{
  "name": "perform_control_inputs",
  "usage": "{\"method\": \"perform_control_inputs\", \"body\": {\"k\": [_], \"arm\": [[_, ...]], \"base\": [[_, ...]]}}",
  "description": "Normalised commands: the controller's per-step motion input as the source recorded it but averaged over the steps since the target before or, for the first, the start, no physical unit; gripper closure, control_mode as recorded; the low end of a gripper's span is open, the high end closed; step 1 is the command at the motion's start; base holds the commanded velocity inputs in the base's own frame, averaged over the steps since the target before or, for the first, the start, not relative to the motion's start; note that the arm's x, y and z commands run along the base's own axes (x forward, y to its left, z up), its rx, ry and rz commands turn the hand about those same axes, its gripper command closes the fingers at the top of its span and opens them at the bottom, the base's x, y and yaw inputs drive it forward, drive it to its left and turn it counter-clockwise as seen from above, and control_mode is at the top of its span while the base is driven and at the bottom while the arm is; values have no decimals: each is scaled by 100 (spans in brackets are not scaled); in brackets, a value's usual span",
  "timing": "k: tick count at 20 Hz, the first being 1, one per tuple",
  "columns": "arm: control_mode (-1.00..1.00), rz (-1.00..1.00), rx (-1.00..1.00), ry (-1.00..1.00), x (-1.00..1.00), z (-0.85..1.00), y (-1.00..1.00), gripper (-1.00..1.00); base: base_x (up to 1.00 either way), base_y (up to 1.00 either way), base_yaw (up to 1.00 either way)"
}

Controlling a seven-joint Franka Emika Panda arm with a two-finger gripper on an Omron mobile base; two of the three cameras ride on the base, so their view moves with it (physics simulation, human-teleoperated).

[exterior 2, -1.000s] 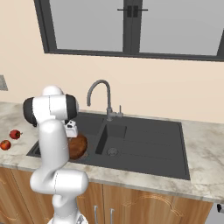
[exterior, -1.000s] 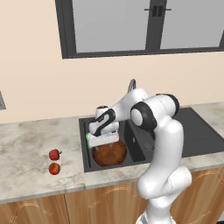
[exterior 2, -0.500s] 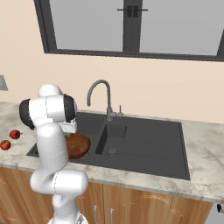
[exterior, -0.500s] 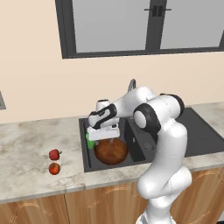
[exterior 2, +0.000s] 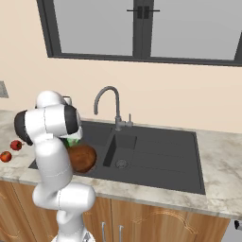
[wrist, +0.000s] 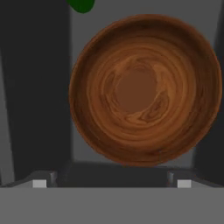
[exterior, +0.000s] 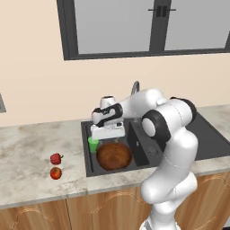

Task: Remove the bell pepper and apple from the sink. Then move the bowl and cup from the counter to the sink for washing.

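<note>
1. I have the gripper (exterior: pixel 108 136) with its jaws spread wide and nothing between them; in the left base view it sits just left of centre, hanging over the sink (exterior: pixel 179 143).
2. The bowl (exterior: pixel 114 156) lies in the sink's large basin, right below the gripper. In the hand view the bowl (wrist: pixel 146 89) takes up the middle and right of the frame, rim up, wood grain showing.
3. The cup (exterior: pixel 93 144) stands in the same basin, just beside the bowl's upper-left edge; I cannot tell whether they touch. In the hand view a green sliver of it (wrist: pixel 82 5) shows at the top edge.
4. The bell pepper (exterior: pixel 56 158) and the apple (exterior: pixel 55 173) rest on the counter (exterior: pixel 31 152) at the left of the frame, pepper just above apple, both well apart from the sink.
5. I can read no brand, label or writing on anything.
</note>
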Motion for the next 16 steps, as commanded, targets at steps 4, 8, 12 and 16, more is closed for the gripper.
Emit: {"method": "perform_control_inputs", "body": {"k": [4,8,12,16], "arm": [[-100,0,1,-5,-22,36,-15,-100],[-100,0,2,-10,-25,36,-15,-100],[-100,0,3,-20,-29,35,-15,-100],[-100,-1,4,-19,-32,33,-15,-100]], "base": [[0,0,0],[0,0,0],[0,0,0],[0,0,0]]}}
